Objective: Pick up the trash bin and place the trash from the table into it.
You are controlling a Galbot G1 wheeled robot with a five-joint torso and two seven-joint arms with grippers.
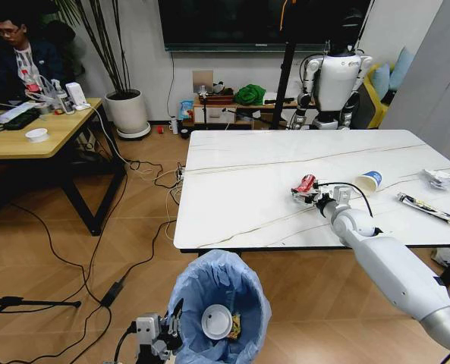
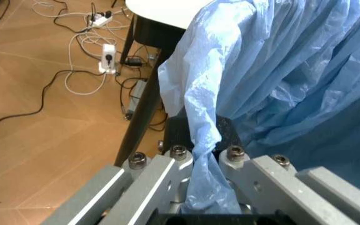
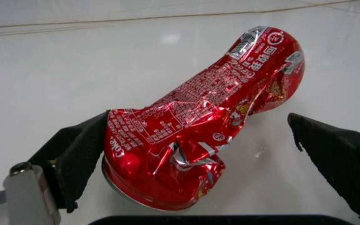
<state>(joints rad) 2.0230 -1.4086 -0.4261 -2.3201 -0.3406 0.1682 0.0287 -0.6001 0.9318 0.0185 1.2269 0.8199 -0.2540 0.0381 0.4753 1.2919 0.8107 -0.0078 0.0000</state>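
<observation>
Can (image 3: pixel 205 126), crushed and red, lies on the worktop (image 1: pixel 247 182) between the wide-spread fingers of the right pincer (image 1: pixel 309 197), its long axis toward about one o'clock, while the left pincer (image 2: pixel 200 187) grips the bin's (image 1: pixel 218 307) blue bag.

Can (image 1: pixel 306 183) near table's (image 1: pixel 240 197) middle, cup (image 1: pixel 369 180) to its right, wrapper (image 1: pixel 428 208) rightmost; bin (image 1: pixel 218 303) before the table, disc (image 1: pixel 216 321) inside.
</observation>
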